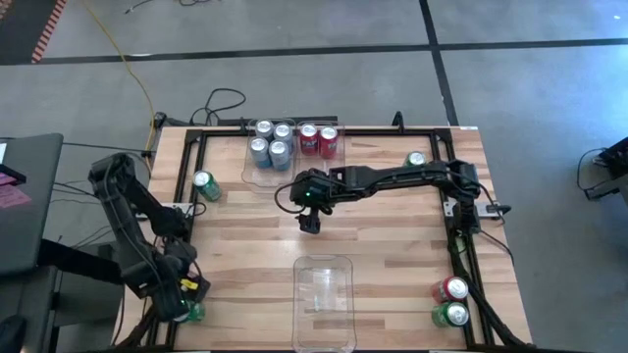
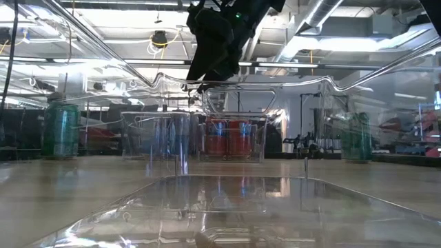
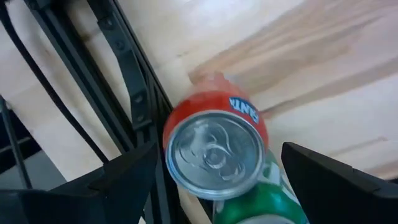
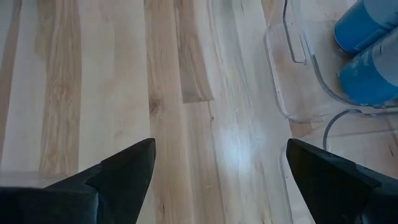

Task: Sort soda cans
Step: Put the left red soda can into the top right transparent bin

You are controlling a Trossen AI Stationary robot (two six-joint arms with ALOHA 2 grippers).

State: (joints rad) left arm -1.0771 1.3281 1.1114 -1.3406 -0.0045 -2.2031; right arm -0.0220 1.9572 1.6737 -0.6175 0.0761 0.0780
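**Left gripper lines up on the corner cans**

The left gripper hangs at the table's near-left corner with its jaws spread, straddling a red can that touches a green can just beside it; to do this well it likely needs to centre on one can only and close without catching its neighbour, and to mind the black frame rail running close alongside; the empty clear bin sits near the front edge; two more cans, one red and one green, stand at the near-right corner; the right gripper hovers over bare wood mid-table, jaws spread and holding nothing; farther off a green can stands at the left and another at the far right; at the far edge the clear bins hold four silver-blue cans and red cans.
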